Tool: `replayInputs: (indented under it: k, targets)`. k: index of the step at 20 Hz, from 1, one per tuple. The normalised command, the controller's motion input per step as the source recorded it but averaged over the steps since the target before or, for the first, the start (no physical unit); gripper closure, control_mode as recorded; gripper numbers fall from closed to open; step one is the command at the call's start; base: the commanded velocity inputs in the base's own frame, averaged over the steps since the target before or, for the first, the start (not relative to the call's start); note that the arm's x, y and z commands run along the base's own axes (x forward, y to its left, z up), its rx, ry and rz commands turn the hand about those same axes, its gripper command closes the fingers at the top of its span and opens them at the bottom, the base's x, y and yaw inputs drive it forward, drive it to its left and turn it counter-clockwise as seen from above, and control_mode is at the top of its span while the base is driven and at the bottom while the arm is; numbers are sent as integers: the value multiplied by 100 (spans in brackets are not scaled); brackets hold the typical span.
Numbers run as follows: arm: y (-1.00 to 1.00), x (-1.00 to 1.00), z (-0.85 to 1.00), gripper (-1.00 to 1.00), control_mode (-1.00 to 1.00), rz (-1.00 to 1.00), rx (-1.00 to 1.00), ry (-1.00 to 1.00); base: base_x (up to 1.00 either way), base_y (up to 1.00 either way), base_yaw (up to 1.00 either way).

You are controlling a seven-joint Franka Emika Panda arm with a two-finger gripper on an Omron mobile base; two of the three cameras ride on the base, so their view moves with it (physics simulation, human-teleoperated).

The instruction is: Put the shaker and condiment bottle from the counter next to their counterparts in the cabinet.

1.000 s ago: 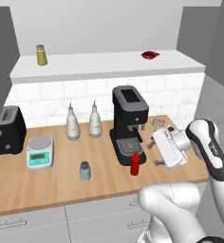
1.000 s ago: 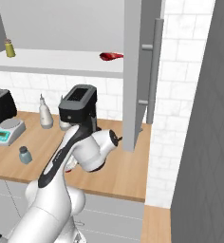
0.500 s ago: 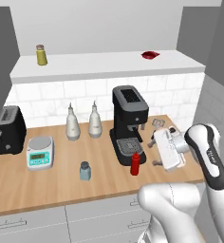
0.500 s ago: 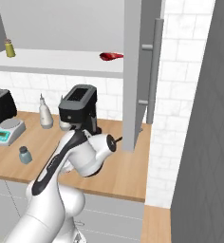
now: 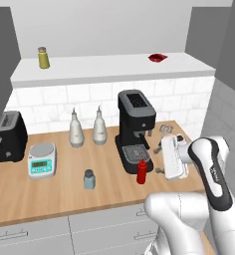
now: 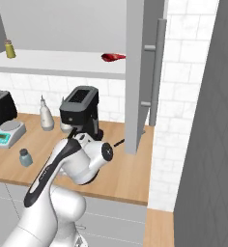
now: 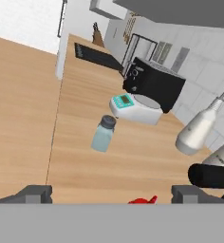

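Standing on the bench [image 5: 64, 191] in the left base view are the pale shaker [image 5: 89, 179] and, just before the coffee machine [image 5: 135, 130], the red condiment bottle [image 5: 142, 172], with the end effector [image 5: 165, 158] hovering right of that bottle and the olive shaker [image 5: 43, 57] and red packet [image 5: 158, 58] up on the cabinet [image 5: 114, 69] shelf. From the right base view, the shaker [image 6: 25, 157] sits near the scale [image 6: 7, 134], left of the arm. Along the hand view, the end effector [image 7: 111, 193] is released, fingertips [image 7: 33, 193] wide apart, the condiment bottle's [image 7: 143, 200] nozzle between them and the shaker [image 7: 103, 134] beyond.

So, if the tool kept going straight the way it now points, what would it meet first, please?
Most likely the condiment bottle, whose red tip sits between the tool's fingertips; the shaker lies further along, though depth is unclear.
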Motion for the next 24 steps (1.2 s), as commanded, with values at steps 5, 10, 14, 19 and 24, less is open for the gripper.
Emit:
replayInputs:
  k: [5,10,14,19,24]
  targets:
    - [0,41,-5,-100,-100,0,0,0,0,0,0]
    - [9,12,-15,-100,-100,0,0,0,0,0,0]
    - [10,0,-22,-100,-100,0,0,0,0,0,0]
    - [9,0,-28,-100,-100,0,0,0,0,0,0]
    - [12,0,-35,-100,-100,0,0,0,0,0,0]
